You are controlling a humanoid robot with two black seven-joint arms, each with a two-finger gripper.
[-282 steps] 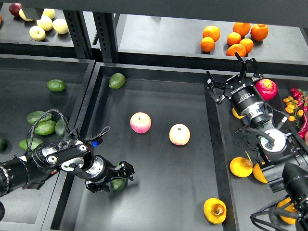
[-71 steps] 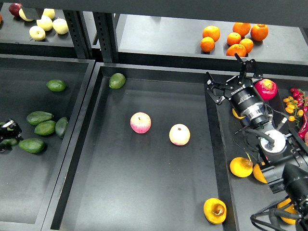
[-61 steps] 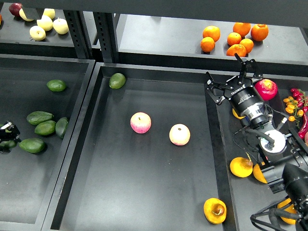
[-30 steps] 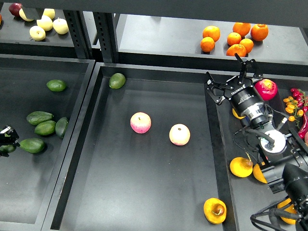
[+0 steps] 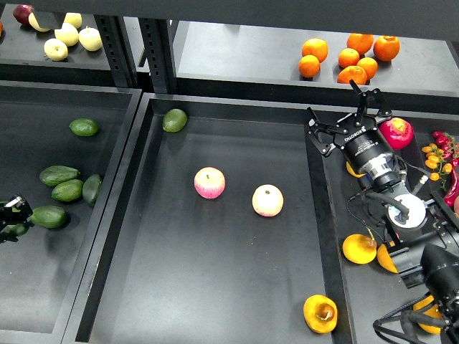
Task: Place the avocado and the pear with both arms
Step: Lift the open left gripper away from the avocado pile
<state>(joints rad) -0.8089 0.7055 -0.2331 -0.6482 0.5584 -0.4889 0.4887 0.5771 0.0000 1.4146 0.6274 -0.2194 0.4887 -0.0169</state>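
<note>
— Where does the camera sit?
— On the robot's head, looking forward and steeply down over the middle tray, shelf at the top.
— Close?
— Moderately; both side bins are cut off. It's the only view.

A mock produce shop: black display trays and shelved oranges.

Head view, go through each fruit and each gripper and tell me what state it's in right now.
pear: resting in the center tray's near right corner.
avocado: lying in the center tray's far left corner.
two apples: sitting apart mid-tray, stems up.
left gripper: at the left edge beside the avocado pile, state unclear.
right gripper: open, empty, above the right tray.
</note>
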